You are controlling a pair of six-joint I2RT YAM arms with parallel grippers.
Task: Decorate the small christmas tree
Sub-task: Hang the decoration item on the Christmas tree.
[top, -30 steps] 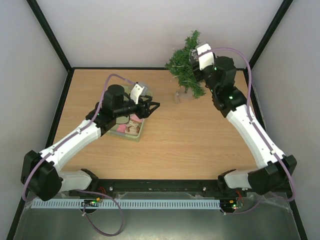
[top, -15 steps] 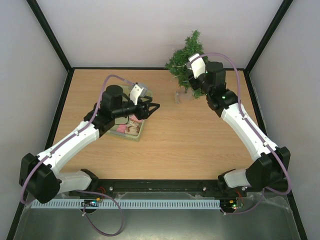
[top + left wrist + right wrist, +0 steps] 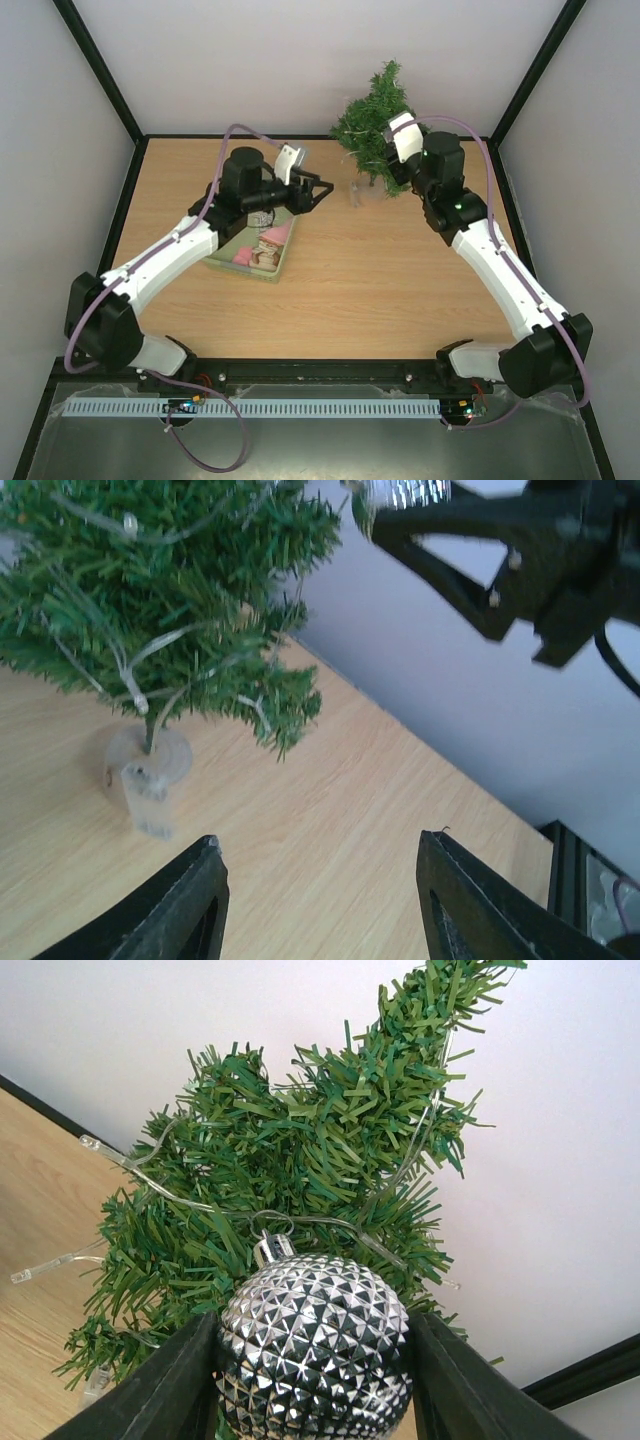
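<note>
The small christmas tree [image 3: 370, 120] stands at the table's back right on a clear base [image 3: 148, 765], with a light string through its branches. It also shows in the left wrist view [image 3: 150, 590] and the right wrist view [image 3: 300, 1160]. My right gripper [image 3: 313, 1325] is shut on a faceted silver bauble [image 3: 315, 1350], holding it against the tree's branches, hook loop uppermost. The bauble also shows at the top edge of the left wrist view [image 3: 405, 490]. My left gripper [image 3: 322, 190] is open and empty, above the table left of the tree, pointing at it.
A pale green basket [image 3: 245, 272] with pink ornaments [image 3: 265, 245] sits left of centre, under the left arm. White walls with black frame posts close in the back and sides, right behind the tree.
My left gripper has moved from over the basket toward the back right, nearer the tree, still open. My right gripper has shifted slightly at the tree with the bauble.
</note>
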